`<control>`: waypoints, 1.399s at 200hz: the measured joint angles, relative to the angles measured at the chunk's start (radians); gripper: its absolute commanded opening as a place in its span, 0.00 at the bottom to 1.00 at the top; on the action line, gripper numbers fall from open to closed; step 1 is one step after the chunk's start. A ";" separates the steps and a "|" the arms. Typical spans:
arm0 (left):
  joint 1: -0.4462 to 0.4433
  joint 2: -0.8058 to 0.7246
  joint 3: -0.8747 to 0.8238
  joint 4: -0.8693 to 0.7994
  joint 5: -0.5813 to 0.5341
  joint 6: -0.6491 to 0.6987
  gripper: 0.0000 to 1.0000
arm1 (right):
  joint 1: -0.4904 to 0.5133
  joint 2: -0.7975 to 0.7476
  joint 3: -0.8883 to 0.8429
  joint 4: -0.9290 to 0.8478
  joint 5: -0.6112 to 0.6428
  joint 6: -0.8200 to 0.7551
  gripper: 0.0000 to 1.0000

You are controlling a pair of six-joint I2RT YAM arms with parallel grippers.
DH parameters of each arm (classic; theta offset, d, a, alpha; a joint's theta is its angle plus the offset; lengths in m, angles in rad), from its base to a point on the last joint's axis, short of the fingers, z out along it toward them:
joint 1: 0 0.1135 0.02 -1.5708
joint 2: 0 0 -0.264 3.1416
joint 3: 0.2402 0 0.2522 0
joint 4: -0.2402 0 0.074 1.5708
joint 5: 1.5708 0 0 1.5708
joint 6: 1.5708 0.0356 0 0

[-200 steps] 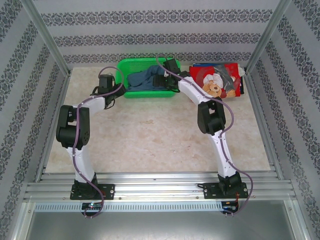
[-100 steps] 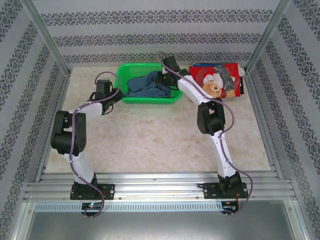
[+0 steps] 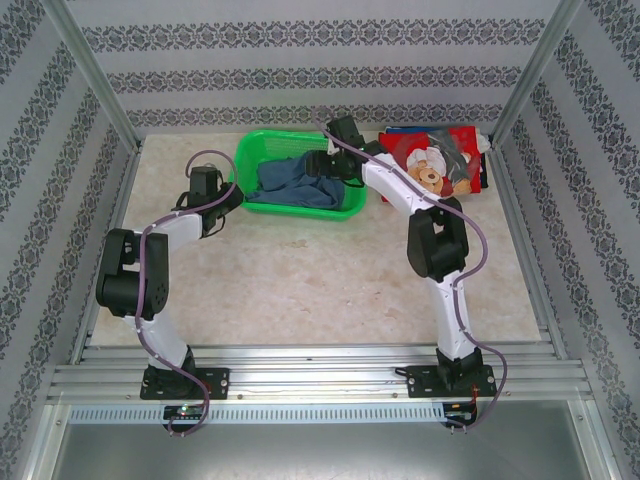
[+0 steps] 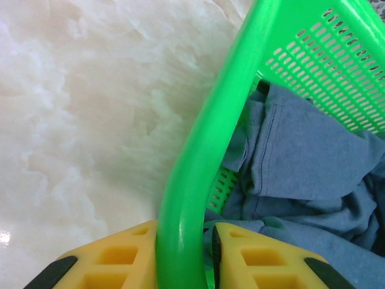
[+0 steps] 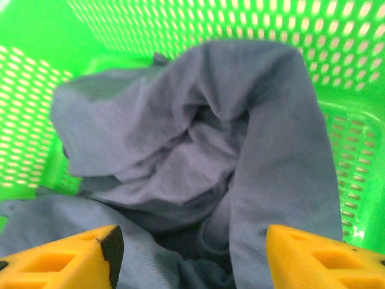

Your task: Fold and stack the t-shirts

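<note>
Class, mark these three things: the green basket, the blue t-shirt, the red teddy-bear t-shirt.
green basket [image 4: 201,150], left wrist view, curved rim.
blue t-shirt [image 5: 198,132], right wrist view, crumpled middle.
red teddy-bear t-shirt [image 3: 440,162], top external view, printed front.

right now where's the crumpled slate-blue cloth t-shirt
In the top view the slate-blue t-shirt lies bunched in the green plastic mesh basket at the table's far middle, left of the red teddy-bear shirt, under the open right gripper.

Both arms forward; left tool [image 4: 183,244] tight on the basket rim [image 4: 207,144], right tool [image 5: 191,244] with jaws wide apart.
</note>
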 measured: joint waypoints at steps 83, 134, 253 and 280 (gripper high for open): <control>0.005 -0.014 -0.015 0.003 0.013 -0.047 0.06 | 0.056 0.082 -0.042 -0.035 -0.037 0.009 0.02; 0.034 -0.055 -0.021 -0.056 0.014 -0.068 0.00 | 0.060 -0.047 -0.189 0.058 -0.060 0.034 0.00; 0.441 -0.328 -0.315 -0.068 -0.013 -0.262 0.00 | -0.032 -0.879 -0.550 0.245 0.000 0.061 0.00; 0.479 -0.446 -0.420 -0.067 -0.095 -0.376 0.00 | -0.052 -0.947 -0.668 0.217 0.031 0.060 0.00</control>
